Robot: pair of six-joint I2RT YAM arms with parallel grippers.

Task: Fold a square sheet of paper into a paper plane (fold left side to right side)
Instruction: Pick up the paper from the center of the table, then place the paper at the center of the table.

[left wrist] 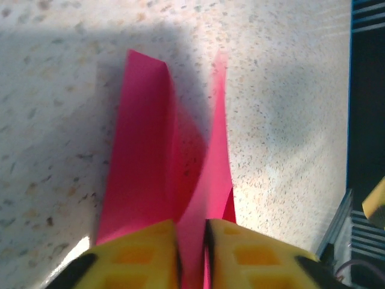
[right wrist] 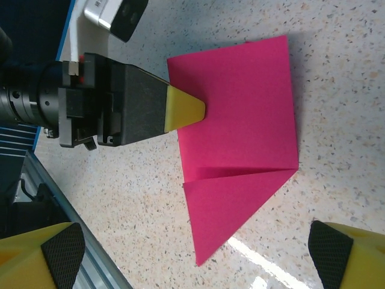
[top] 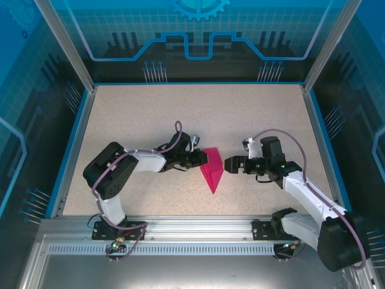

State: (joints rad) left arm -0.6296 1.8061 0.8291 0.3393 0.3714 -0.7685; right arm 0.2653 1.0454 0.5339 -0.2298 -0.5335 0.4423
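Observation:
The magenta-pink sheet of paper [top: 212,173] lies mid-table, folded into a shape that narrows to a point toward the near edge. In the right wrist view the sheet [right wrist: 240,120] shows a diagonal flap ending in a tip at the bottom. My left gripper [top: 203,159] is at the sheet's left edge. Its yellow fingers [left wrist: 138,256] are shut on a raised fold of the sheet [left wrist: 144,156]. My right gripper [top: 227,164] hovers just right of the sheet. It stands open [right wrist: 198,256], with fingertips [right wrist: 60,256] wide apart and nothing between them.
The speckled tabletop [top: 180,114] has a blue rim [top: 77,144] on the left, back and right. An aluminium rail [top: 192,232] carrying both arm bases runs along the near edge. Glass walls enclose the cell.

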